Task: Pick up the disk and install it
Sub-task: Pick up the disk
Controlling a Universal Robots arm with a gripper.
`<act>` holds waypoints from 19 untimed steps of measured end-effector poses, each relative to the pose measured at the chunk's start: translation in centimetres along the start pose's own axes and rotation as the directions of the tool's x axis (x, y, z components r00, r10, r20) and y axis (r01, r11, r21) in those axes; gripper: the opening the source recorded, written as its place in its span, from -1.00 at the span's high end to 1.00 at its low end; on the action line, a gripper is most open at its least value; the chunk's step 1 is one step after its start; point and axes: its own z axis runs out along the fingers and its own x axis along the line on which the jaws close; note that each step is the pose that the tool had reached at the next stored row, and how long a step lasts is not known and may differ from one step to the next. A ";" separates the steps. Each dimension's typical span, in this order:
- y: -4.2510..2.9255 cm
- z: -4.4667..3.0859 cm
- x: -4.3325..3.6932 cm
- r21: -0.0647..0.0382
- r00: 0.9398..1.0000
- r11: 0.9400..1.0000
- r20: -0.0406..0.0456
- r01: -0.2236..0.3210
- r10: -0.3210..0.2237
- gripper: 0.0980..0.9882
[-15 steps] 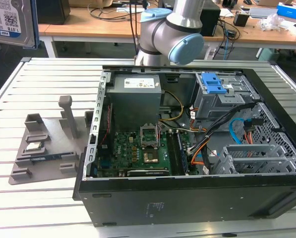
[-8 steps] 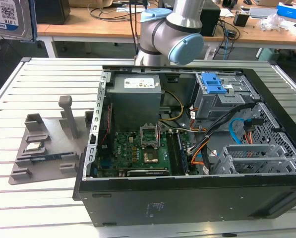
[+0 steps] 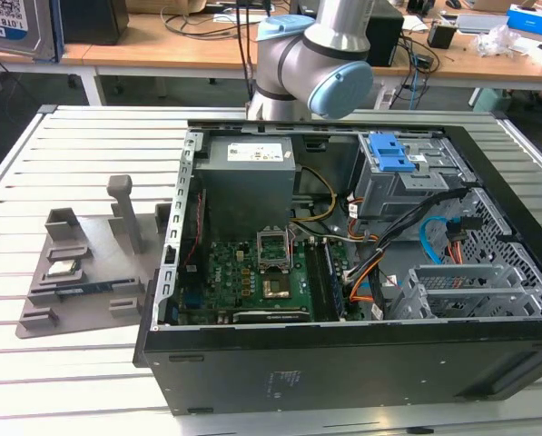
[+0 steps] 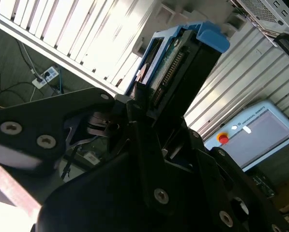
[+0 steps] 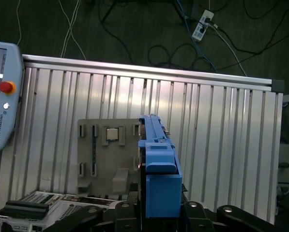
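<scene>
The black pincer sat closest in the second wrist view, clenched on the disk, which stood clamped between its fingers. In the first wrist view the disk appeared edge-on, its bright blue bracket towards the camera, held clear of the slatted surface. Beyond it a grey fixture plate lay flat on the surface, with a small square chip seated in one of its pockets. A pendant rested at the surface's edge, and cables trailed over the floor beyond. In the exterior view the open computer case stood nearest, and the arm rose behind it.
</scene>
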 end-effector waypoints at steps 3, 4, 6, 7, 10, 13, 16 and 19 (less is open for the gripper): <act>0.01 -0.49 -0.03 -0.001 1.000 1.000 0.000 0.000 0.000 0.39; 0.01 -0.71 -0.04 -0.001 1.000 1.000 0.000 0.000 0.000 0.39; 0.02 -0.96 -0.06 -0.001 1.000 1.000 0.000 0.000 0.000 0.39; 0.02 -1.16 -0.06 -0.001 1.000 1.000 0.000 0.000 0.000 0.39; 0.03 -1.55 -0.08 -0.001 1.000 1.000 0.000 0.000 0.000 0.39; 0.04 -1.65 -0.08 -0.001 1.000 1.000 0.000 0.000 0.000 0.39; 0.04 -1.66 -0.08 -0.001 1.000 1.000 0.000 0.000 0.000 0.39; -0.58 -1.69 -0.02 -0.001 1.000 1.000 0.000 0.000 0.000 0.39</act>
